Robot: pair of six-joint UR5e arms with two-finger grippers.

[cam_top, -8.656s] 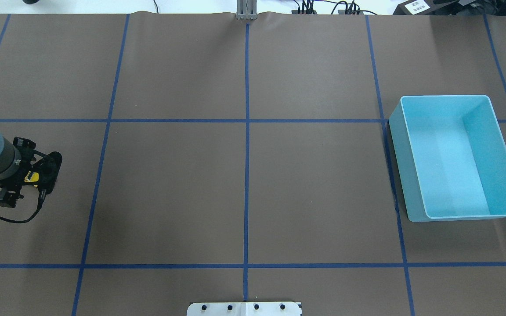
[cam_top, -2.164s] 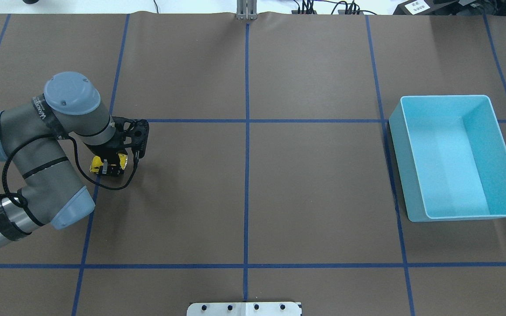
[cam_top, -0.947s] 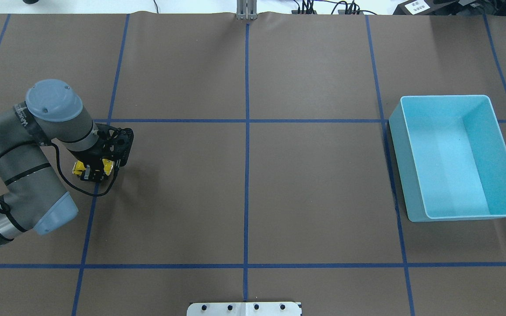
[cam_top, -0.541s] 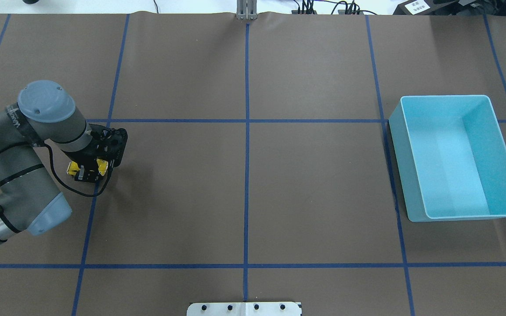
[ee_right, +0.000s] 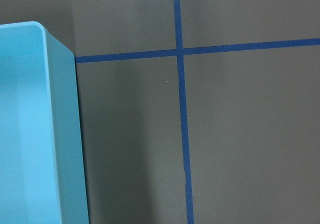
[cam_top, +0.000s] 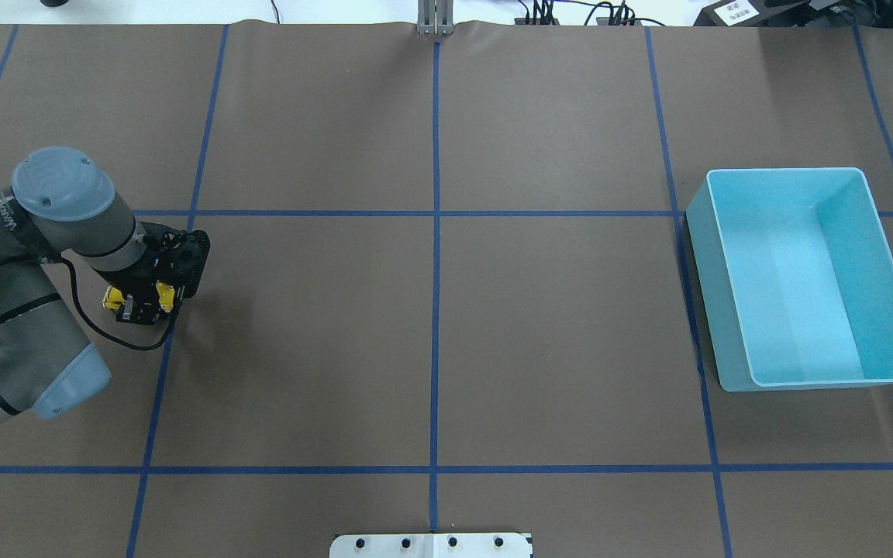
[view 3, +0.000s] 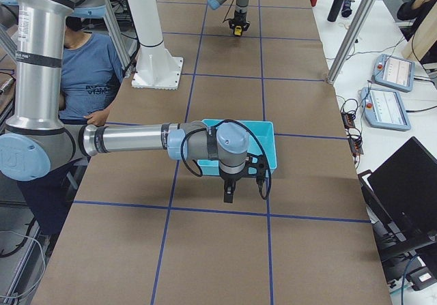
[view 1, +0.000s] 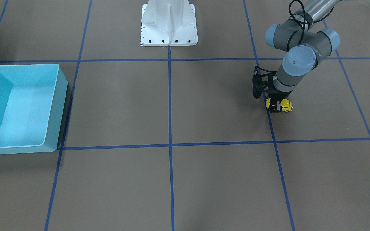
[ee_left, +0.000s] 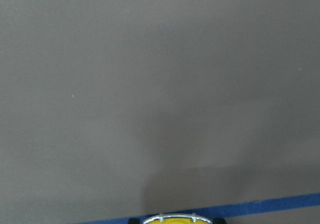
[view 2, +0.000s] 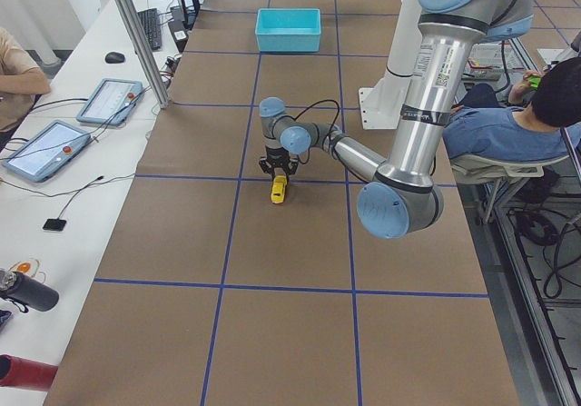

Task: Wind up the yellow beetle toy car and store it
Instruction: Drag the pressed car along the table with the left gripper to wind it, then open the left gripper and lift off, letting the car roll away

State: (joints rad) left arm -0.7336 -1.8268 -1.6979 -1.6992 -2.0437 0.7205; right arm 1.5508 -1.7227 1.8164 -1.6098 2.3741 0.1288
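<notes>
Left gripper [cam_top: 142, 304] is pointing straight down and its jaws are clamping the yellow beetle toy car [cam_top: 113, 298] across the body, so you're only seeing bits of yellow poking out on either side of the fingers. That's happening over by the worktop's left edge, roughly halfway between the robot's edge and the far edge, right on a blue tape line [cam_top: 153, 387]. From the front camera the car [view 1: 284, 105] is looking level and right down at the brown paper [view 1: 217, 106], but I honestly can't tell if the wheels are touching. The left wrist cam is catching just a sliver of yellow roof and chrome trim at the bottom.

The turquoise bin [cam_top: 701, 271] is sitting way over by the right edge, well apart from the car, with nothing in it.

Right gripper [view 3: 228, 197] is hanging fingers-down just beside the bin, on the side toward the right edge. It's only showing up in the side view, so I can't tell whether its jaws are apart or together.
</notes>
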